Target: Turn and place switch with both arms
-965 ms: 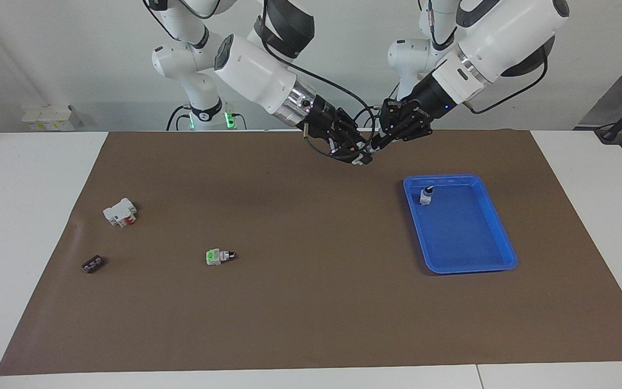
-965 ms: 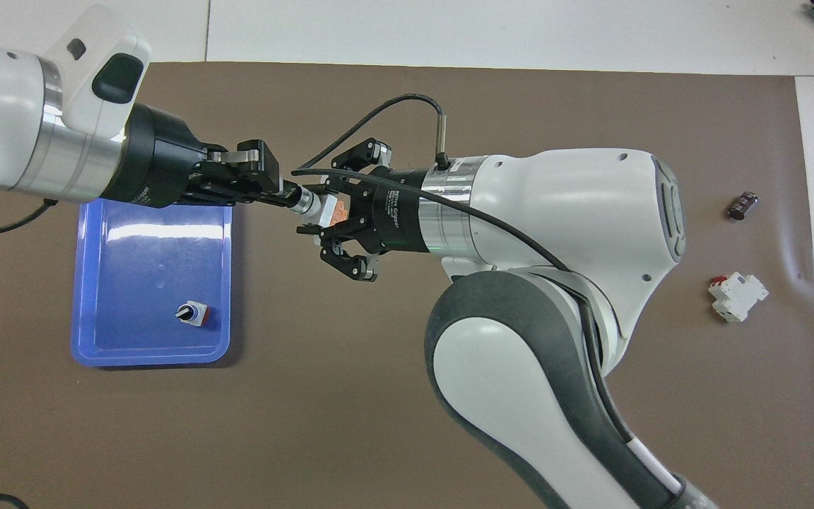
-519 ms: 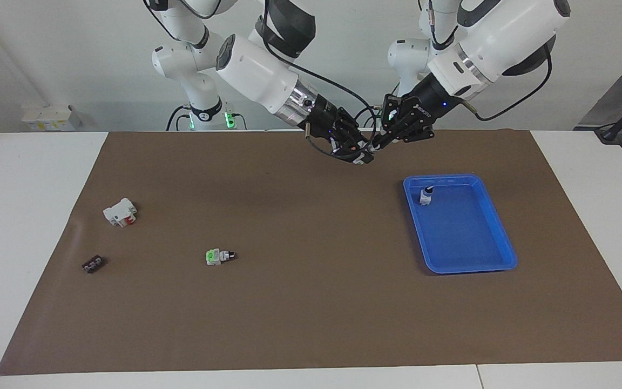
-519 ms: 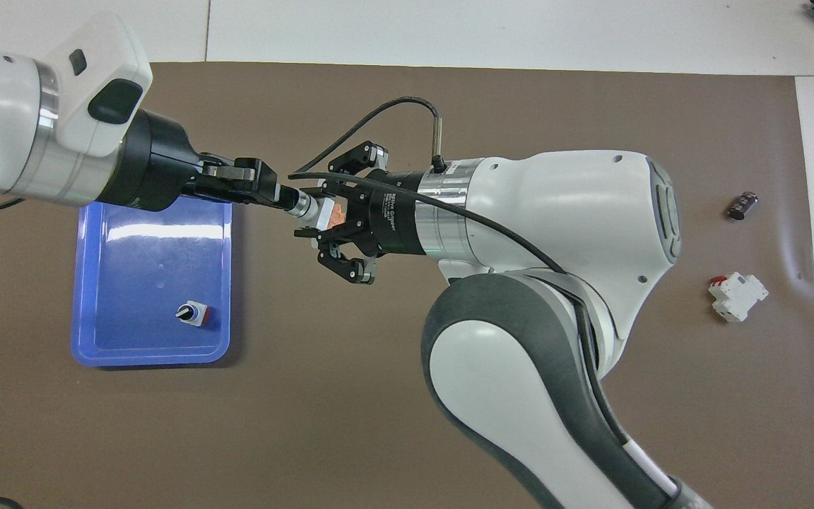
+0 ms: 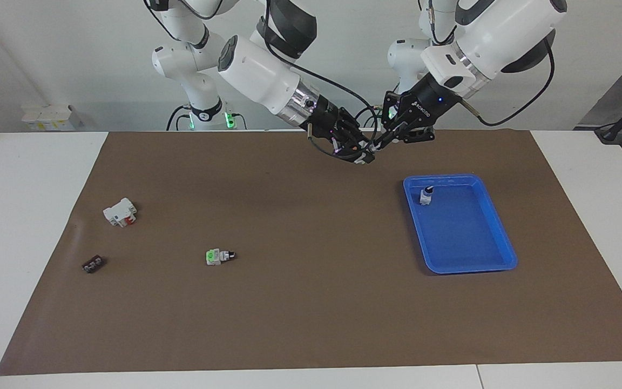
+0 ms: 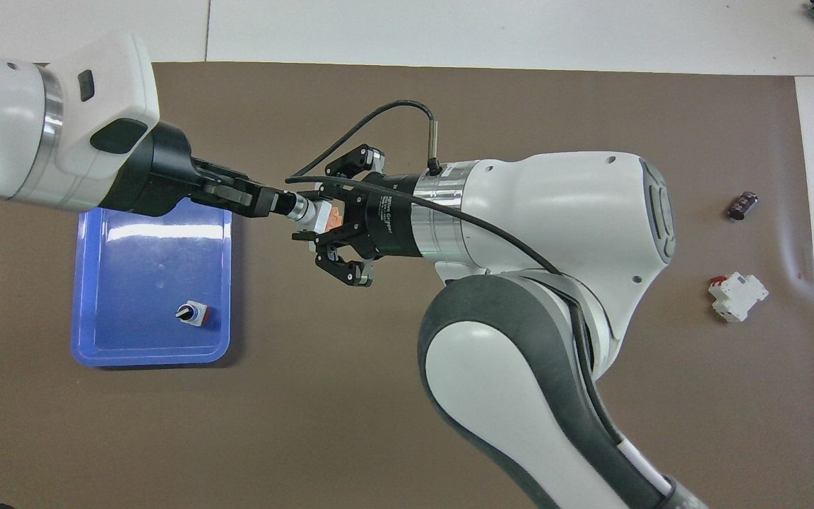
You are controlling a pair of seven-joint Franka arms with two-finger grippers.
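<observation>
Blue first, at the left arm's end of the table: tray [image 6: 82, 283] lying flat on the brown mat [image 6: 449, 106], with one other small switch [image 6: 193, 314] (red base, black knob up) standing inside, near the tray's edge nearest to the robots.

Above the tray's rim, left gripper [image 6: 276, 203], closed on the black knob of the switch [image 6: 310, 212]. Compared with one second ago, turned clearly about its own long axis: white wrist housing with the dark button now rolled round the wrist, fingers now seen edge-on and narrow. Means, most likely, knob being rotated at this moment, so the "turn" half of the task in progress or nearly done.

Next along, the switch itself, up in the air between both grippers, over bare mat just beside the tray, not touching the table.

Then right gripper [image 6: 333, 215], clamped on the orange end of the switch body, outer links spread to the sides. Pose almost the same as before, only shifted a little toward the left arm's end. Serves, as it seems, as the fixed holder against the twist.

Placing not yet begun. Probably needs first a release by one gripper, then a carry to the tray.

At the right arm's end, lying untouched on the mat: white block with red parts [image 6: 738, 297] and, farther from the robots, small dark part [image 6: 742, 205].
</observation>
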